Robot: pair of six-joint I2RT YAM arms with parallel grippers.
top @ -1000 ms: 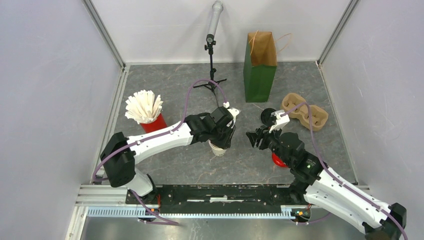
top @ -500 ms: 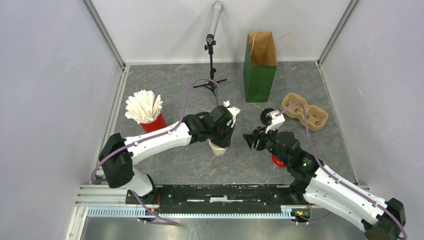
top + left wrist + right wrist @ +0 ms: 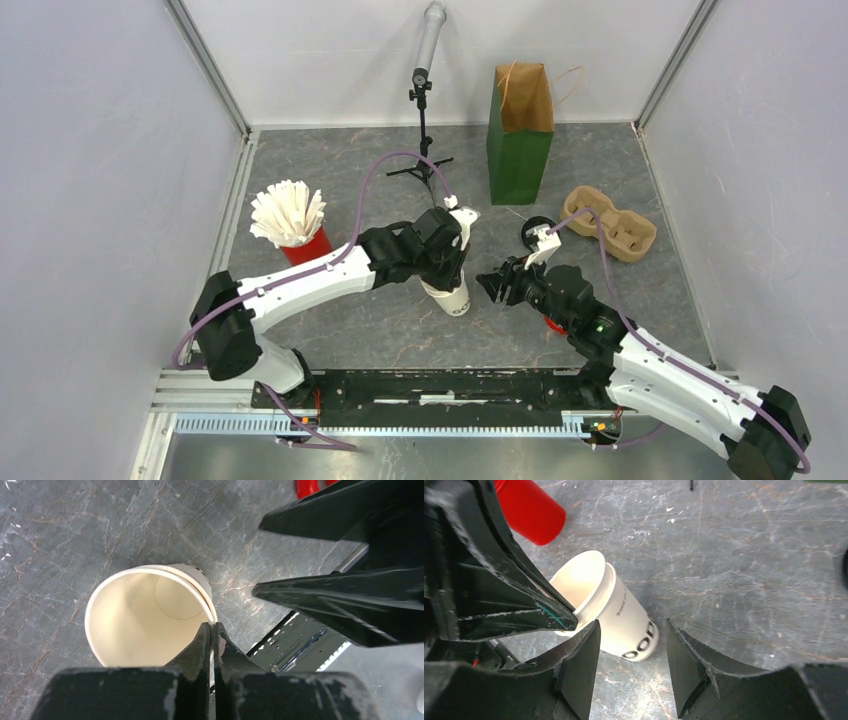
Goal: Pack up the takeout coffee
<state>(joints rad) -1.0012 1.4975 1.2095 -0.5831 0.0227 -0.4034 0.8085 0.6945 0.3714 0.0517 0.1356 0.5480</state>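
The paper cup (image 3: 455, 298) is near the middle of the counter (image 3: 350, 170). It leans over with its mouth open and no lid on, and its base points toward the right arm. The left gripper (image 3: 212, 630) is clenched on the rim, one finger inside the mouth and the other outside on the wall. From here I can't tell whether the base rests on the counter or hangs just off it. The right gripper (image 3: 633, 627) is just beside the cup with its jaws spread, aimed at the lower body and touching nothing.

It looks to me like a handover, or a steadying hold. A rim pinch is a thin grip on soft paper, so I'd bring the right jaws squarely around the body, low down, and close gently. They should stop once the wall firms up, well short of denting it. Only then should the left gripper let go, and the cup ought to be brought upright.

A round black disc (image 3: 536, 228), probably the lid, lies beyond the right gripper, between the green bag (image 3: 520, 150) and the brown carrier (image 3: 612, 225). I'd put it on before the cup is packed.
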